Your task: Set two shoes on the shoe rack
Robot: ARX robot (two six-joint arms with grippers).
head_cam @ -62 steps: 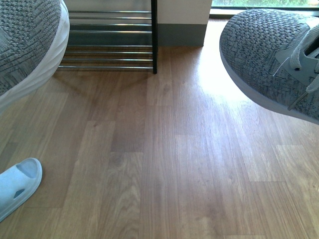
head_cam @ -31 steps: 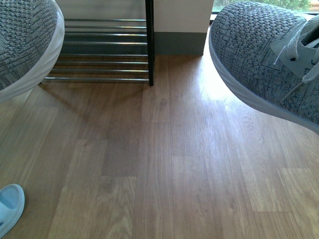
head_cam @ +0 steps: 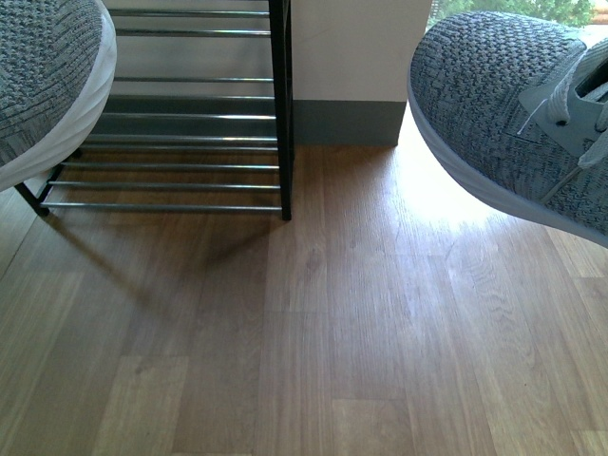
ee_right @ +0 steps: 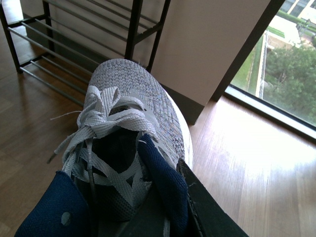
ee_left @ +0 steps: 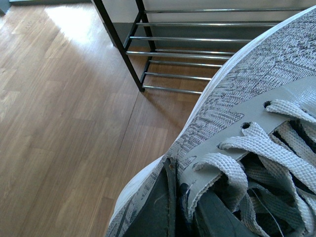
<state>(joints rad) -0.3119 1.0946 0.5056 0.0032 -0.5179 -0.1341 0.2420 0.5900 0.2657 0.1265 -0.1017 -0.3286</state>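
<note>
My left jaws are clamped on the left sneaker (head_cam: pixel 43 85) at its opening beside the laces, and my right jaws pinch the right sneaker (head_cam: pixel 503 104) at its navy collar. Both hang toe-forward above the wooden floor (head_cam: pixel 332 342). The shoe rack (head_cam: pixel 281 114) stands ahead on my left, its chrome bars near the left toe, while the right sneaker faces bare wall. I judge I should swing the right one across, level both soles, and lower each onto several bars so neither tips through.
</note>
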